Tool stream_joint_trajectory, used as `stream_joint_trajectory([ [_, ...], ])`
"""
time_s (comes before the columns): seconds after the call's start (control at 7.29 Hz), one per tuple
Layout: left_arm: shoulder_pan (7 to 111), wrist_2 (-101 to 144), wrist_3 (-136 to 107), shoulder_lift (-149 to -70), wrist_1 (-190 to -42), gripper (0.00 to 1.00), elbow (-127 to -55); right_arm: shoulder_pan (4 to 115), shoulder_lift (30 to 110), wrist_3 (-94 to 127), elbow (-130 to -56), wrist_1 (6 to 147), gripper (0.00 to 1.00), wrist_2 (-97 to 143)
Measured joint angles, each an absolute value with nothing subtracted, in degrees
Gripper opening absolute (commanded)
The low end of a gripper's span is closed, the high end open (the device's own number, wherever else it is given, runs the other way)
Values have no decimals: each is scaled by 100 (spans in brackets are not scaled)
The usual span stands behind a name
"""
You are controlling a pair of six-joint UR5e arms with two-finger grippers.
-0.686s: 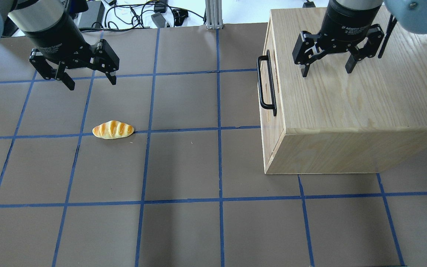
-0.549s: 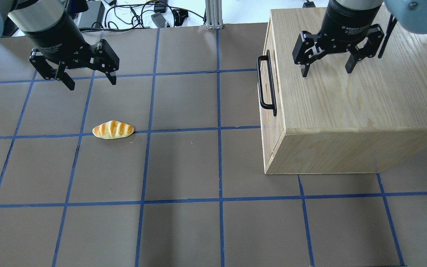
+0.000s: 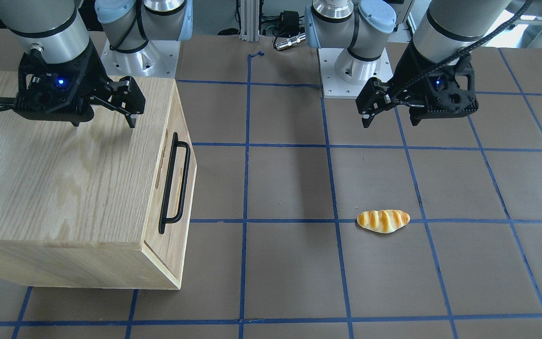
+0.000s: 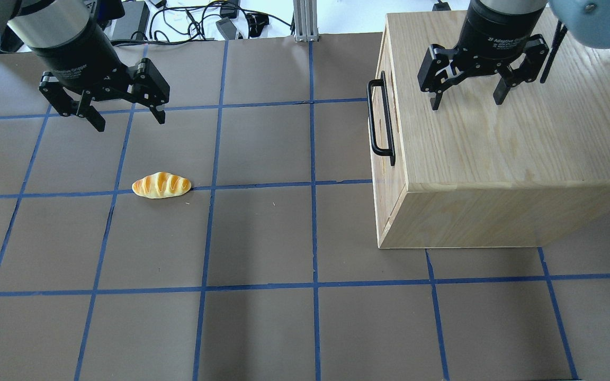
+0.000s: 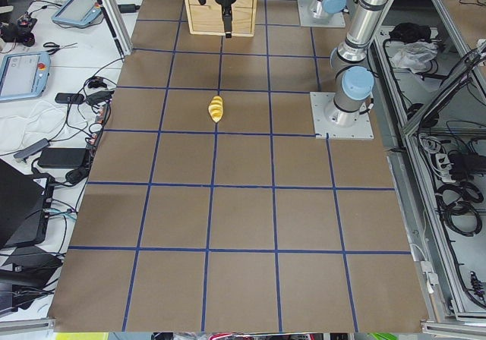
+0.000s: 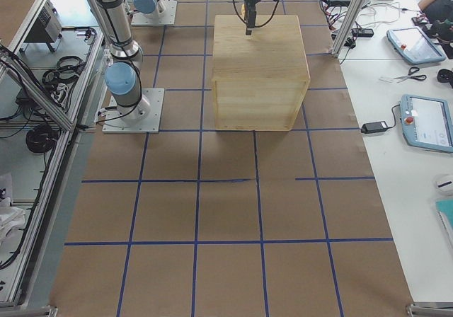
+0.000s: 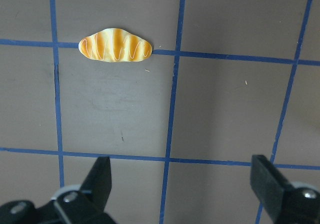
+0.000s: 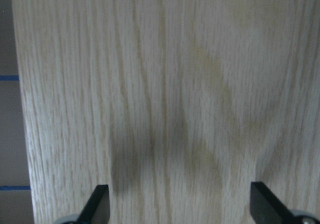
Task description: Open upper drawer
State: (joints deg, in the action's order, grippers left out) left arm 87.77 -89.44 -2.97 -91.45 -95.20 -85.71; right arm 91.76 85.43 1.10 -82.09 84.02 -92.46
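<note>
The upper drawer (image 3: 180, 155) is the top front panel of a light-oak cabinet (image 4: 495, 148) and sits flush with it. Its long black bar handle (image 4: 380, 117) also shows in the front-facing view (image 3: 175, 183), beside an oblong slot (image 3: 161, 162). My right gripper (image 4: 466, 102) is open and empty, hovering over the cabinet's top behind the handle; its wrist view shows only oak grain between the fingers (image 8: 97, 204). My left gripper (image 4: 129, 120) is open and empty over the mat, far left of the handle.
A toy bread roll (image 4: 161, 185) lies on the brown mat below the left gripper, also in the left wrist view (image 7: 115, 47). Blue tape lines grid the mat. Cables and power bricks (image 4: 220, 21) lie beyond the far edge.
My left gripper has shifted slightly to the left and stays open. The right gripper, cabinet and bread roll have not moved.
</note>
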Motion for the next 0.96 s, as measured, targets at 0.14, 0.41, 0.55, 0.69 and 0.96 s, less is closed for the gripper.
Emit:
stream_joint_trajectory([
  [0.14, 8779, -8930, -318, -9120, -9511, 100, -8606, 9176, 8543, 110, -8209, 8402, 100, -9246],
  [0.41, 8770, -8877, -333, -9123, -9474, 100, -8618, 9176, 8543, 110, -8209, 8402, 100, -9246],
  [0.55, 8744, -8871, -327, -9140, -9473, 100, -8618, 9176, 8543, 110, -8209, 8402, 100, -9246],
  [0.69, 8724, -8873, -315, -9148, -9474, 100, -8609, 9176, 8543, 109, -8209, 8402, 100, -9246],
  [0.96, 8713, -8926, -294, -9118, -9496, 100, -8547, 9176, 8543, 113, -8211, 8402, 100, -9250],
])
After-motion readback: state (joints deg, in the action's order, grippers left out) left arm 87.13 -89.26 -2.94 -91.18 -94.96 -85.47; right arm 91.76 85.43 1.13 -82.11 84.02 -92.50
